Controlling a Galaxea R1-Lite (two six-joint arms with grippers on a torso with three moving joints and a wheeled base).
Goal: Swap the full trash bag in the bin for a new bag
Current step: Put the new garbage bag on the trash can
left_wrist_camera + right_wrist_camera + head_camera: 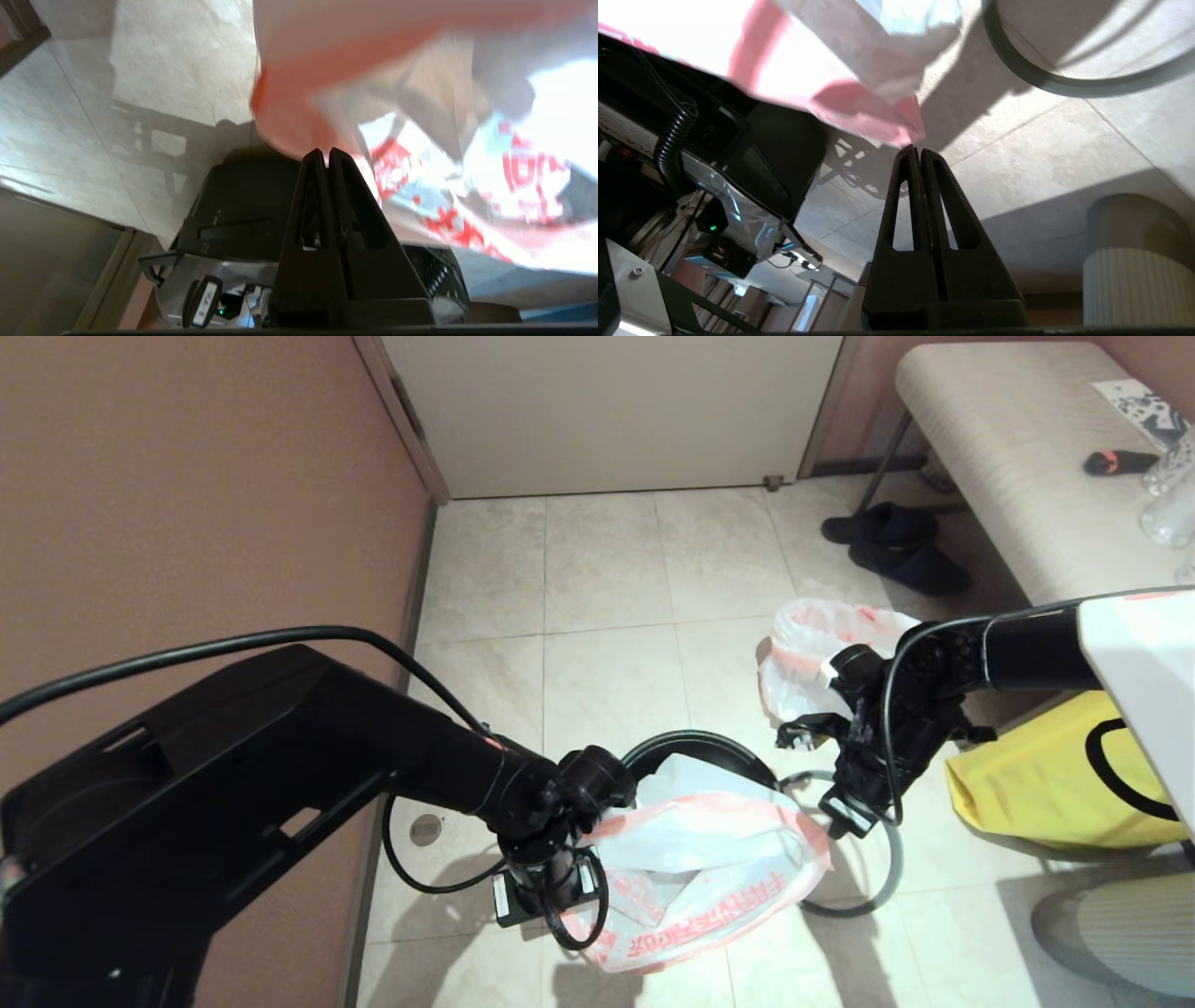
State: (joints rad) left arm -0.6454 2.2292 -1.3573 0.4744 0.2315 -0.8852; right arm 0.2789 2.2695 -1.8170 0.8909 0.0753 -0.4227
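The new bag, limp with red print, hangs stretched between both grippers just in front of the black bin, partly covering it. My left gripper is shut on the bag's pink-red edge at its left end. The right gripper is shut on the pink rim band at its right end. In the head view both sets of fingertips are hidden under the wrists. The full trash bag sits on the floor behind my right wrist. The grey ring rim lies on the tiles right of the bin.
A big yellow bag stands close to the right. A padded bench and dark shoes are at the back right. The wall runs along the left. A pale ribbed round object sits at the near right.
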